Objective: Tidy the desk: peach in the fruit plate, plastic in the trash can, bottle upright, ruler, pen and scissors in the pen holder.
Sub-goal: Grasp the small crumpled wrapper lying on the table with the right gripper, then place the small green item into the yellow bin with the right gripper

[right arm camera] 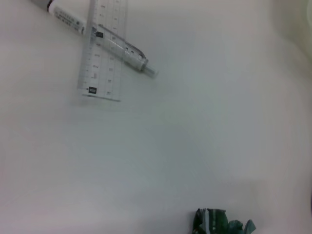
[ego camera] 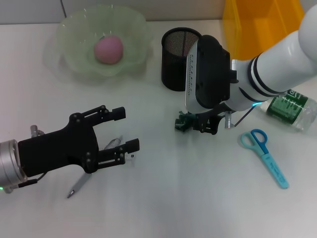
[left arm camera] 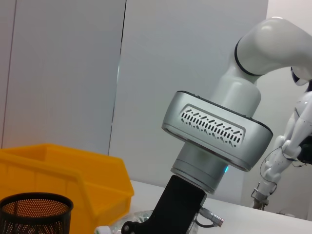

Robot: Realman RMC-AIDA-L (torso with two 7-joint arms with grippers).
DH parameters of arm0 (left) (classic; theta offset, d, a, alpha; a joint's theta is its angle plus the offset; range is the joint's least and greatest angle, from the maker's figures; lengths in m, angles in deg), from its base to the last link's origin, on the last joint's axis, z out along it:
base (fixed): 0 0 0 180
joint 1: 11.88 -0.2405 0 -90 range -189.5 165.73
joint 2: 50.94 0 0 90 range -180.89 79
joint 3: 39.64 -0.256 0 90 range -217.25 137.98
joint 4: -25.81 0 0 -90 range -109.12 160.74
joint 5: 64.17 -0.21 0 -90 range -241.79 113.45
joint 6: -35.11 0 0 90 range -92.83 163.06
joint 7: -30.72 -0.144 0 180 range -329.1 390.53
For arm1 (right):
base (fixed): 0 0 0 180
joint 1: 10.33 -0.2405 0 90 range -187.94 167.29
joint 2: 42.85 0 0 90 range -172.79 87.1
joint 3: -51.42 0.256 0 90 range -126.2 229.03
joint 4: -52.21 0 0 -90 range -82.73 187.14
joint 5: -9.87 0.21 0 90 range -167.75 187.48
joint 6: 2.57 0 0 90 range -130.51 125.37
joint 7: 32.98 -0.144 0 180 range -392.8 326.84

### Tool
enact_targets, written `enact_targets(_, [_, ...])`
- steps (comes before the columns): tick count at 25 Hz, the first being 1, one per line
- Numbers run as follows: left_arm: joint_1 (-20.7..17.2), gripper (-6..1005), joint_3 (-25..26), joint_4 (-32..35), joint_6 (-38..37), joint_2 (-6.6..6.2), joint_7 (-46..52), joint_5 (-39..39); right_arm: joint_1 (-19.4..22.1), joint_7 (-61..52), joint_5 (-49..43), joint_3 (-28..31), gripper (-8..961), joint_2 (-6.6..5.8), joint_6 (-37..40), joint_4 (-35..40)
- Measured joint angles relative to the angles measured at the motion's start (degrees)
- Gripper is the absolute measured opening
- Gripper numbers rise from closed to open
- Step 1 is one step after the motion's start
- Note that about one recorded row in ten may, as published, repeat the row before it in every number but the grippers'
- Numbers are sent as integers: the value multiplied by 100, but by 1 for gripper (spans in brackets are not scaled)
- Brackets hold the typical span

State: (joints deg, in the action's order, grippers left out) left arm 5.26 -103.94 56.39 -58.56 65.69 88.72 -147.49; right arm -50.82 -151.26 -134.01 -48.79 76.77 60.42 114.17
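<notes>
**Right arm low mid-desk, left gripper spread over pen and ruler**

The white desk (ego camera: 163, 198) has bare room along its near edge and centre. At the far right edge stands the yellow trash can (ego camera: 257, 25), partly behind the right arm. The fruit plate (ego camera: 74, 54) sits far left with the peach (ego camera: 108, 48) inside it. The black pen holder (ego camera: 176, 59) stands upright just beside the right wrist.

The left gripper (ego camera: 126, 130) hovers with fingers spread wide, grasping nothing, above the pen (right arm camera: 105, 35) crossing the ruler (right arm camera: 103, 53). The right gripper (ego camera: 198, 124) is beside a crumpled green plastic scrap (ego camera: 184, 121); whether it grips cannot be told. The bottle (ego camera: 290, 109) lies on its side behind the arm, with the scissors (ego camera: 265, 154) flat nearby.
</notes>
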Motion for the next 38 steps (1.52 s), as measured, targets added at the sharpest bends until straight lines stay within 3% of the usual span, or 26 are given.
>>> enact_targets(8, [17,784,30,0,7,-27,-11,0,138,28,316,27,177,-6,-101,87])
enact_targets(15, [8,785,140,-3,8,-22,-58,5,906,406,1090,180,122,-5,-173,838])
enact_targets(27, [-34,785,164,-9,7,18,-150,21,2167,2426,4730,1064,58,-10,-635,859])
enact_targets(33, [-89,785,165,-9,7,43,-153,34,2572,3658,6556,1488,47,-15,-287,236])
enact_targets(38, [-93,785,165,-9,7,51,-160,32,2637,4795,8011,1963,47,-11,339,-818])
